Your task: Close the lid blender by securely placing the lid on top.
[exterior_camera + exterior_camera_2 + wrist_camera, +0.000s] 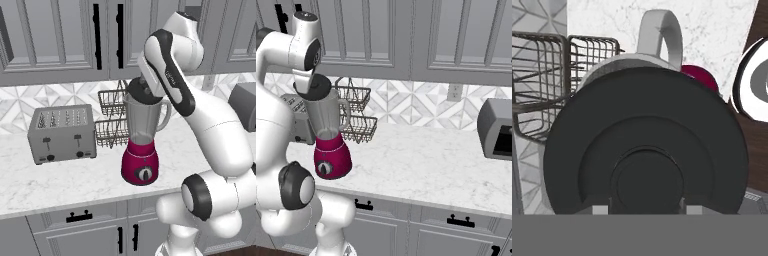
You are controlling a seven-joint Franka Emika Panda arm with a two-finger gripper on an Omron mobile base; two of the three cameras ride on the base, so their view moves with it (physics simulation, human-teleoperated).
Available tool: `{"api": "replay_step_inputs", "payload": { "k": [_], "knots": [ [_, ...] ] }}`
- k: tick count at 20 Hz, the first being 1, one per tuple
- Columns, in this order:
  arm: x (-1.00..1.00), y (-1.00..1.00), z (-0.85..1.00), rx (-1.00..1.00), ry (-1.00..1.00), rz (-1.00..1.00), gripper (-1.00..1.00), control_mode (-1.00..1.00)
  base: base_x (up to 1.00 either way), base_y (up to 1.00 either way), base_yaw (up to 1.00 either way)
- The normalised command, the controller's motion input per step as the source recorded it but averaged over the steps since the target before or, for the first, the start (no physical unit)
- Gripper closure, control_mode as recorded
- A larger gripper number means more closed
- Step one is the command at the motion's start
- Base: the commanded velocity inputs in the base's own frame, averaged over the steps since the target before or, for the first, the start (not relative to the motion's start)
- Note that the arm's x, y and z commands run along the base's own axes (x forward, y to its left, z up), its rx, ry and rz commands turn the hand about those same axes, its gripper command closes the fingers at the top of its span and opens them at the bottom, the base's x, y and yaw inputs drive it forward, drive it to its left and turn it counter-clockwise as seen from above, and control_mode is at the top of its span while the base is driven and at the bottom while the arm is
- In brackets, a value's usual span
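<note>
Tool [646,209] clamped on lid [646,150] knob, lid atop blender [141,145] jar rim, jar contents unclear

The end effector [646,210] is cut off at the bottom of the hand view, its tips visible in front of the lid [646,150], one on each side of the knob. The lid hides most of the blender [699,77] below it. At the right edge of the left base view, a grey appliance [245,105] is cropped and partly blocked by the arm.
</note>
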Motion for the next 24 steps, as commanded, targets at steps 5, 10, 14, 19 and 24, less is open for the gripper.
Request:
{"api": "replay_step_inputs", "payload": {
  "k": [5, 10, 14, 19, 24],
  "knots": [
    [0.0, 0.0, 0.0, -0.03, -0.05, 0.04, 1.0, -1.0, 0.0, 0.0, 0.0],
    [0.01, 0.0, 0.0, -0.06, 0.0, 0.0, 1.0, -1.0, 0.0, 0.0, 0.0],
    [0.0, 0.0, -0.02, -0.06, 0.0, 0.0, 1.0, -1.0, 0.0, 0.0, 0.0],
    [0.15, 0.0, 0.0, -0.03, 0.0, 0.0, 1.0, -1.0, 0.0, 0.0, 0.0],
    [0.21, 0.0, 0.0, 0.0, 0.0, 0.0, 1.0, -1.0, 0.0, 0.0, 0.0]
  ]
}}
